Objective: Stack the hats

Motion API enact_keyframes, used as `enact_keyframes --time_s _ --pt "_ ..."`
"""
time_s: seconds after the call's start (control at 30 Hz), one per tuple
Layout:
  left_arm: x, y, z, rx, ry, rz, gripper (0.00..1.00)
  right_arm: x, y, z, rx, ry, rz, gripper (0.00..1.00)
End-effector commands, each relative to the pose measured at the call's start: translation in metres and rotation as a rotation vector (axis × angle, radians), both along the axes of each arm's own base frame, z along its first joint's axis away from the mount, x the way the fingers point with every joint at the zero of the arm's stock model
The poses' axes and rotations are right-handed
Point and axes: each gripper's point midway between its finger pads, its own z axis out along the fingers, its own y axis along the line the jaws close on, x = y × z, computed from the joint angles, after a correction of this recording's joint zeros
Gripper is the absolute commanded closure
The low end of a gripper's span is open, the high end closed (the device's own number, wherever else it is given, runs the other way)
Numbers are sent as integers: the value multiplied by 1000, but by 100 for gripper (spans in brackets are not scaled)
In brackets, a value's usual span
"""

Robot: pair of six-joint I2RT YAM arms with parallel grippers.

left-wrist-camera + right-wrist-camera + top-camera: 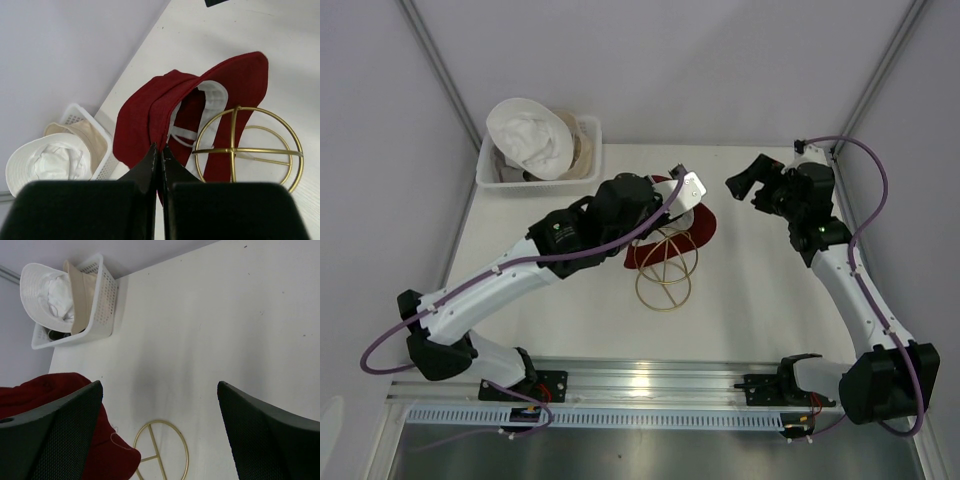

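Observation:
My left gripper (682, 203) is shut on the edge of the dark red hat (706, 229) and holds it up, beside a gold wire stand (665, 266). In the left wrist view the fingertips (154, 152) pinch the red fabric (145, 112), whose white lining shows. The white hat (528, 136) and the beige hat (582, 156) lie in the white mesh basket (588, 124) at the far left. A dark bit (526, 175) under the white hat may be the grey hat. My right gripper (748, 180) is open and empty, to the right of the red hat (60, 445).
The gold wire stand (246, 150) sits at the table's middle, its base ring in the right wrist view (161, 450). The basket (102, 310) stands against the back wall. Frame posts rise at the back corners. A metal rail runs along the near edge.

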Motion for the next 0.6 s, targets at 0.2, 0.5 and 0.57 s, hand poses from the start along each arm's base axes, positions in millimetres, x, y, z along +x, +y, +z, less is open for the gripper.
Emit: enact_keyframes --time_s 0.2,0.5,0.57 --pt "-41 -8 2 -8 56 -71 99 -5 -13 -22 -21 36 -67 0" --pt "-81 -17 -1 -134 123 -121 99 -11 -15 -62 9 97 -93 1" --pt "-97 -26 -7 -136 145 -175 99 -17 -16 -70 22 117 -109 1"
